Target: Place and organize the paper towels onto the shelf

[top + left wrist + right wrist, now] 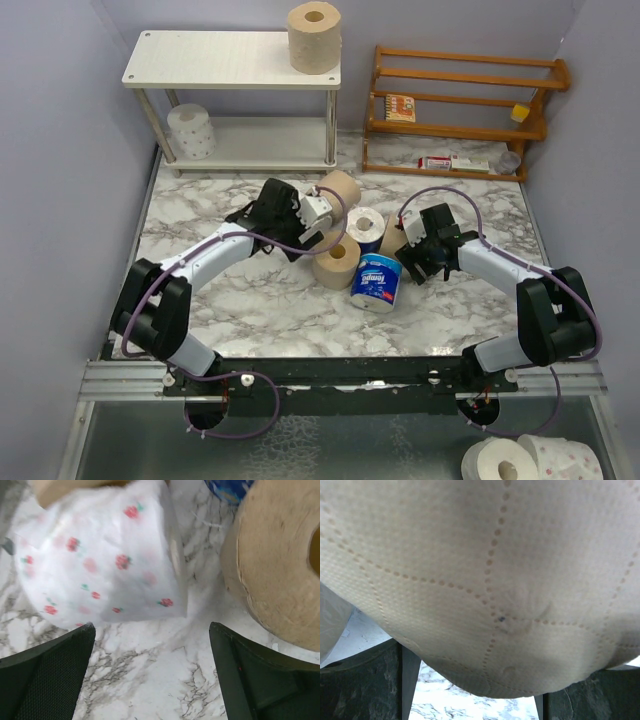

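Note:
The white shelf (230,60) stands at the back left. A tan roll (314,37) sits on its top board and a white pink-dotted roll (190,131) on its lower board. My left gripper (300,217) is open and empty. A second white pink-dotted roll (105,555) lies just ahead of its fingertips (75,640), and a tan roll (275,565) lies to its right. My right gripper (410,252) is open around a tan roll (485,570) low over the table. Another tan roll (340,188), a blue-wrapped upright roll (366,228) and a blue-wrapped lying roll (378,282) are clustered between the arms.
An orange-brown wooden rack (460,100) with small items stands at the back right. Two white rolls (510,460) lie below the table's near edge at the right. Walls close in the left, back and right sides of the marble table (220,310).

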`<action>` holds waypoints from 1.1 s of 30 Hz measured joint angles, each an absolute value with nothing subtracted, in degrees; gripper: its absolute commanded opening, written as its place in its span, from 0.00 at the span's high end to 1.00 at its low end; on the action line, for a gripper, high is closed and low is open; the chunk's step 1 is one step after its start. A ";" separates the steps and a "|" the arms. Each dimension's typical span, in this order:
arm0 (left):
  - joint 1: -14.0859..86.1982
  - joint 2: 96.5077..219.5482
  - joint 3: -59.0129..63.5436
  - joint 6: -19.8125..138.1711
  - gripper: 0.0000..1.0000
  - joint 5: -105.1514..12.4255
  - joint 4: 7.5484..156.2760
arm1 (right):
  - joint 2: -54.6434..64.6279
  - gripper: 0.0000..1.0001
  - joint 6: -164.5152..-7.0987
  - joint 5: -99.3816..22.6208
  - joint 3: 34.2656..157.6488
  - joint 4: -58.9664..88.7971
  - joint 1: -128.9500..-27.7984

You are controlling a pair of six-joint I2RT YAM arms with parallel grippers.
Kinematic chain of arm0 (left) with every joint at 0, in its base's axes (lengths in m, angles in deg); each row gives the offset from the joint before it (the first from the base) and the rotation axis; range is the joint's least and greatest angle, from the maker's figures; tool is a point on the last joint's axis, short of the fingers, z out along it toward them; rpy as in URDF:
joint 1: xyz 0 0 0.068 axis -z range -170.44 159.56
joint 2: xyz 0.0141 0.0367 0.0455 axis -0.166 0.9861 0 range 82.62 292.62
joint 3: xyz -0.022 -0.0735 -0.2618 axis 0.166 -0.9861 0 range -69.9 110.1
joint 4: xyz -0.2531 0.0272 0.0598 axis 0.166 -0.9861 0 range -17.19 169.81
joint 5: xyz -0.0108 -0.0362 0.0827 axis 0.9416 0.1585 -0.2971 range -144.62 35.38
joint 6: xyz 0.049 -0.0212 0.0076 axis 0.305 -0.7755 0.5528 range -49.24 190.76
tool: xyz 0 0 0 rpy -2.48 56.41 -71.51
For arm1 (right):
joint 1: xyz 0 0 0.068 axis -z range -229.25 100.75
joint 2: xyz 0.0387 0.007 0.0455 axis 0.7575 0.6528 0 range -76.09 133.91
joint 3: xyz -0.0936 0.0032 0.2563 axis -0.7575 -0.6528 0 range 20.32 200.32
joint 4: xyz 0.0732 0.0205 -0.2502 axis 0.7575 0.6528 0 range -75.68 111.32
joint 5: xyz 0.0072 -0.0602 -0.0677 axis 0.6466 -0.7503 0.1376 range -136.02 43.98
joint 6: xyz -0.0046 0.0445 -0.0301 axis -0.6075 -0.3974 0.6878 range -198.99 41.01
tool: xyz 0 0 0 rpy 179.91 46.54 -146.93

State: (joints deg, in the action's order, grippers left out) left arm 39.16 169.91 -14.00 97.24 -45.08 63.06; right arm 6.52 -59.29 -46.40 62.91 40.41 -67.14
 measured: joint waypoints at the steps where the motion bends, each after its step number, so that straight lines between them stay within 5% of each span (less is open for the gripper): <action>1: 39.18 169.65 -12.74 96.67 0.01 -45.30 62.51 | 6.52 0.25 -59.29 -46.40 62.91 40.38 -67.14; 19: 40.47 170.74 -8.08 82.42 0.07 -47.25 65.68 | 6.67 0.25 -59.29 -46.40 62.91 39.99 -67.14; 33: 44.89 174.08 -8.47 83.40 0.22 -58.26 69.35 | 6.76 0.25 -59.29 -46.40 62.96 39.99 -67.14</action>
State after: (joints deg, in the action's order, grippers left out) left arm 44.89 174.08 -8.47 83.40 -58.26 69.35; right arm 6.76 -59.29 -46.40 62.96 39.99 -67.14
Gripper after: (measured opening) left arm 0.839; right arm 0.753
